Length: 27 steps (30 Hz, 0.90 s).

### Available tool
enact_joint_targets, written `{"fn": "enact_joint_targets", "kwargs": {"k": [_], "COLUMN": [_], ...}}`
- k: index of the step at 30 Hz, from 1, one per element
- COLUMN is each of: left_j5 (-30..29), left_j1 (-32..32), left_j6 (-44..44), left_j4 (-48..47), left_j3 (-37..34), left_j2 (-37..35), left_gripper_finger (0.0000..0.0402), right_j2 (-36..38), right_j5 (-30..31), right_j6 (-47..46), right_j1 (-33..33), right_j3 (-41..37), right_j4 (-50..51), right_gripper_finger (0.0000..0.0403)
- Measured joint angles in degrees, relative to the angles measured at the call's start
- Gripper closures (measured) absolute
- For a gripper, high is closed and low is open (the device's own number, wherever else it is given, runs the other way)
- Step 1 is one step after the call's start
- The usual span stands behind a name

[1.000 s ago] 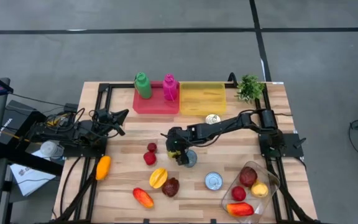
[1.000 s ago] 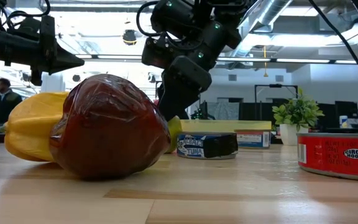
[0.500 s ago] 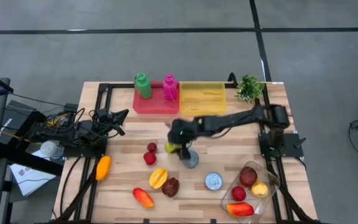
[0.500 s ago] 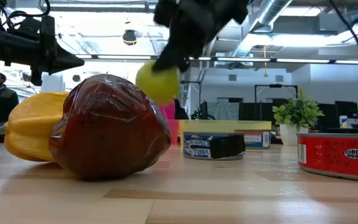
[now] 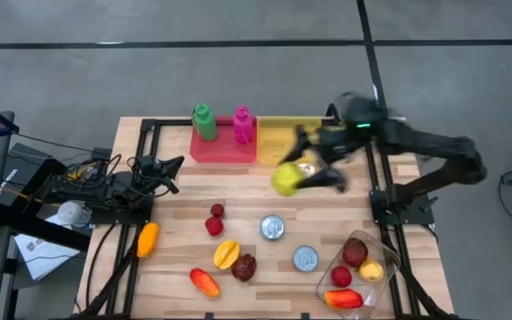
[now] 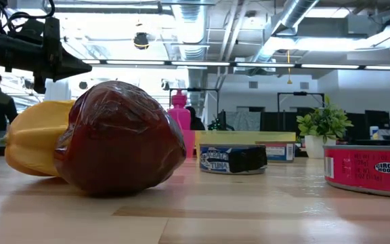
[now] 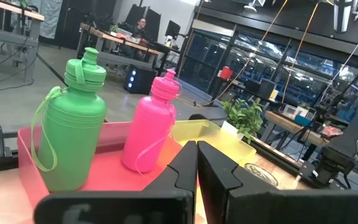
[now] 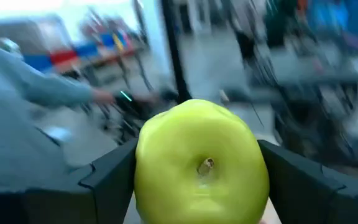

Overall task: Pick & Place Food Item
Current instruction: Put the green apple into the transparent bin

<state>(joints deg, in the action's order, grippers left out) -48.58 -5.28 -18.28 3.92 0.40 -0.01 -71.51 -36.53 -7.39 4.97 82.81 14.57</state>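
Observation:
A green apple [image 5: 284, 180] hangs high above the table, in front of the yellow tray [image 5: 290, 133], with my right gripper [image 5: 293, 175] shut on it. The right wrist view shows the apple [image 8: 201, 168] filling the space between the two dark fingers, its stem end facing the camera. My left gripper [image 5: 172, 164] waits shut at the table's left side, pointing level toward the green bottle [image 7: 73, 124] and the pink bottle [image 7: 151, 121]. The right gripper is above the low view's field. My right gripper pinches the apple by its two opposite sides [image 8: 143, 171] between its two fingers [image 8: 107, 180]. The fingers lie about level and point toward the table's left. The apple is lifted well clear of the table, stem end toward the wrist.
A red tray [image 5: 223, 149] with both bottles stands at the back. Three cans [image 5: 272, 228] [image 5: 306, 259] sit mid-table. Loose fruit lies near the front: a yellow one [image 5: 227, 254], a dark red one [image 5: 244, 267], an orange one [image 5: 148, 238]. A clear container [image 5: 382, 253] of fruit is front right.
My right gripper has risen steeply from beside the mid-table can and swung toward the table's back, tipping from pointing down to about level. The apple has gone with it, lifted clear of the table and out of the low view.

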Motion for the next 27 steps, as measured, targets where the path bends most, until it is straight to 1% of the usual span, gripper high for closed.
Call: {"fn": "enact_joint_targets", "kwargs": {"k": [2,5,10,14,18,23,25,27], "left_j5": [0.02,0.00,0.00,0.00,0.00,0.00,0.00,0.00], "left_j1": [0.00,0.00,0.00,0.00,0.00,0.00,0.00,0.00], "left_j6": [0.00,0.00,0.00,0.00,0.00,0.00,0.00,0.00], "left_j4": [-0.02,-0.02,-0.03,-0.04,-0.04,-0.04,-0.07,-0.07], "left_j3": [0.00,0.00,0.00,0.00,0.00,0.00,0.00,0.00], "left_j2": [0.00,0.00,0.00,0.00,0.00,0.00,0.00,0.00], "left_gripper_finger": [0.0401,0.0401,0.0401,0.0401,0.0401,0.0401,0.0401,0.0401], "right_j2": [4.19,9.70,17.18,20.75,22.91,23.90,24.06,23.98], "right_j5": [-1.09,-1.18,-0.88,0.30,0.76,0.78,0.81,0.87], "right_j6": [-2.70,-5.12,-5.27,-3.50,-1.82,-1.65,-1.65,-1.69], "right_j1": [-0.17,-1.46,-4.46,-6.43,-7.23,-7.23,-7.21,-7.21], "right_j3": [0.00,0.02,0.02,0.16,0.07,0.07,0.11,0.10], "right_j4": [-2.72,-6.97,-14.33,-17.83,-17.36,-16.33,-14.86,-11.26], "right_gripper_finger": [0.0100,0.0100,0.0101,0.0101,0.0101,0.0101,0.0101,0.0101]}}
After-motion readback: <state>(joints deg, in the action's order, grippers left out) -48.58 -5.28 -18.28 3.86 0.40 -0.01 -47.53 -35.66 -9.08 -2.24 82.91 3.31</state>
